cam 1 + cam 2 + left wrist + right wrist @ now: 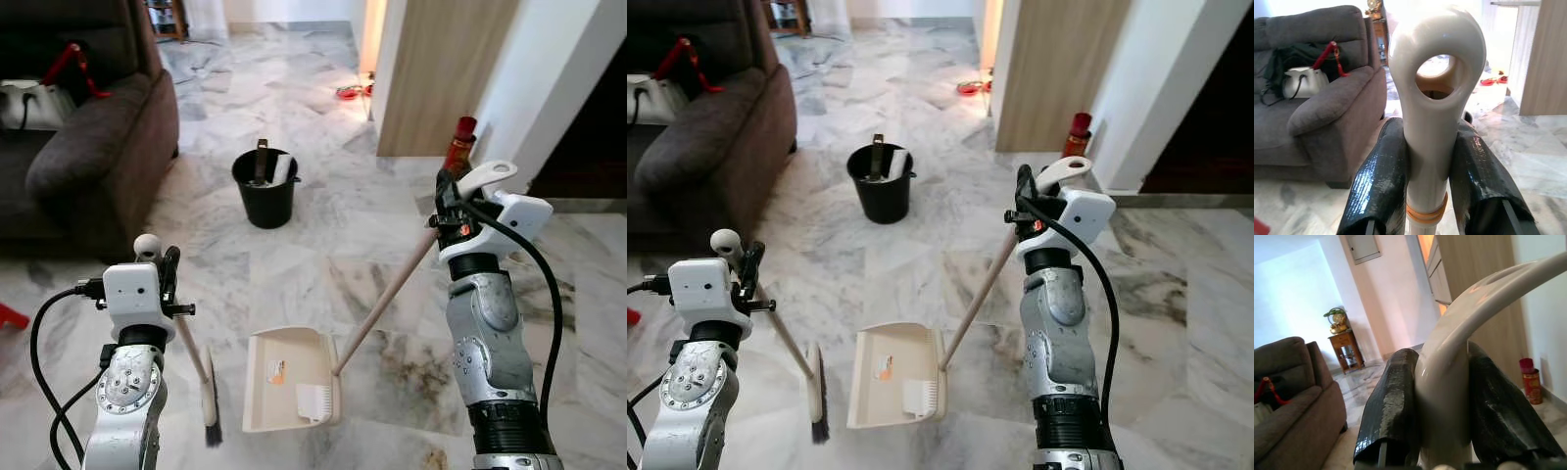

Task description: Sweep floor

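A cream dustpan (284, 377) lies flat on the marble floor between my arms. Its long pale handle (387, 299) slants up to my right gripper (449, 203), which is shut on the handle's curved top end (1449, 357). My left gripper (169, 281) is shut on the cream handle of a hand brush (1435, 98), just below its loop end. The brush's dark bristles (210, 419) hang at the floor, just left of the dustpan.
A black bucket (265, 186) with tools in it stands on the floor ahead. A dark grey sofa (93, 137) with a white bag (24, 103) is at the left. A wooden panel (446, 69) and a red can (459, 142) are at the right.
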Robot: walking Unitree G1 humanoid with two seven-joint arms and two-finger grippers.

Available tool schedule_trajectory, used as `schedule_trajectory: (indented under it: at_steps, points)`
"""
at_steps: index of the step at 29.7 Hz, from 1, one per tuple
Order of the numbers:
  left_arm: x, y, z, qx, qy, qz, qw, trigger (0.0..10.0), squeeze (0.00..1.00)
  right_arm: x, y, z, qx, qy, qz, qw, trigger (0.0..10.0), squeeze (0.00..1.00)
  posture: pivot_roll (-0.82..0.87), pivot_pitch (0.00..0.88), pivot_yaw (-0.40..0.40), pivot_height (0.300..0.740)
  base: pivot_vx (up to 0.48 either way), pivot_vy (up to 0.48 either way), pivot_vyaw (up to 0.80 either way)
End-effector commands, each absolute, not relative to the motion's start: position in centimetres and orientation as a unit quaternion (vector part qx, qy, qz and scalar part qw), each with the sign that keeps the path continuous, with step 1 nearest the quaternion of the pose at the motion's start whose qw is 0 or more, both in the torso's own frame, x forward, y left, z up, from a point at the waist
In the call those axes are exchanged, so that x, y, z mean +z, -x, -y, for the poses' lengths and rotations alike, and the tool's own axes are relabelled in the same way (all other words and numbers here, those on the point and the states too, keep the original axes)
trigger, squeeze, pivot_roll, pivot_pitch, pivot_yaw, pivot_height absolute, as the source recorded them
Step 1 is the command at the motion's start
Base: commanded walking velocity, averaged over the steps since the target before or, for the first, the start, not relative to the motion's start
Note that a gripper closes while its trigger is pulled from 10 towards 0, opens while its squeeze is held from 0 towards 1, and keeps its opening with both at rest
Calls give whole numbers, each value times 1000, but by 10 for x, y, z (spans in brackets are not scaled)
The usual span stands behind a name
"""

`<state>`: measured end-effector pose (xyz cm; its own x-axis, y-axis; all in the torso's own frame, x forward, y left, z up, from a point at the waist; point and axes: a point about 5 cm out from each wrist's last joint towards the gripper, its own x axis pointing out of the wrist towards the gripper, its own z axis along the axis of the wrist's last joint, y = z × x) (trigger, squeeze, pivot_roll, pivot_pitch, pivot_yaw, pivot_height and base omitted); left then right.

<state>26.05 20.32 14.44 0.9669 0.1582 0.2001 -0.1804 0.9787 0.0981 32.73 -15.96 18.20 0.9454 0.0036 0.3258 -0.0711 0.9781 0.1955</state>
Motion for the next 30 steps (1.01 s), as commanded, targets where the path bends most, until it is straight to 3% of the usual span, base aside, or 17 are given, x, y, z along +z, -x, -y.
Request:
schedule_trajectory:
  at_steps: [1, 11, 30]
  points:
    - [154, -260, -204, 88, -61, 122, 987, 10000, 0, 190, -329, 156, 27, -106, 181, 977, 10000, 0, 12, 74, 19, 740, 0, 0, 0]
    - [156, -260, -207, 90, -61, 120, 987, 10000, 0, 190, -328, 151, 41, -100, 181, 977, 10000, 0, 18, 73, 23, 740, 115, 0, 0]
    - [158, -260, -206, 88, -60, 128, 986, 10000, 0, 203, -327, 148, 50, -108, 211, 970, 10000, 0, 16, 49, 25, 740, 467, 0, 0]
